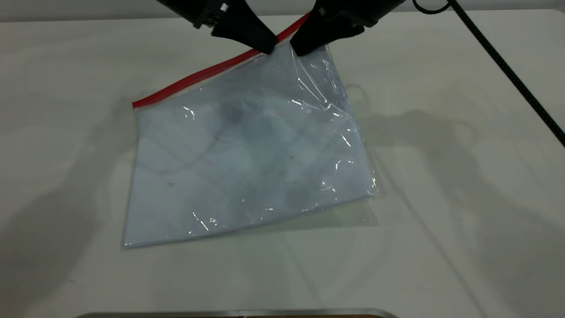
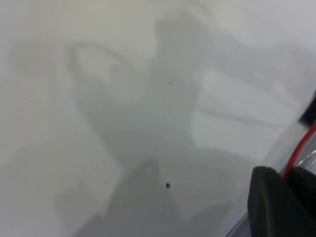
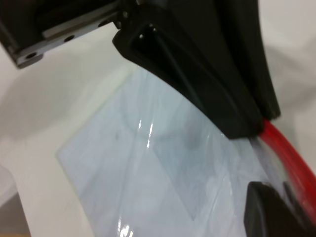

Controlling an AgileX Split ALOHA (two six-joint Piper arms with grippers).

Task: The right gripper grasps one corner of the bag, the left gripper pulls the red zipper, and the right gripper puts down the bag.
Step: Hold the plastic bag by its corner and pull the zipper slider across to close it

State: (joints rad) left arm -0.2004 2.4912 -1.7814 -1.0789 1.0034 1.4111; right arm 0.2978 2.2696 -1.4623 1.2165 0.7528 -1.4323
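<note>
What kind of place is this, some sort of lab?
Probably a robotics lab or test bench. A plain white table holds a clear bag with a red zipper, and the left gripper and right gripper, one trailing a braided cable, meet at its raised edge.

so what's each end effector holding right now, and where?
Right end effector grips the bag at its raised far corner. Left end effector pinches the red zipper beside it.
</note>
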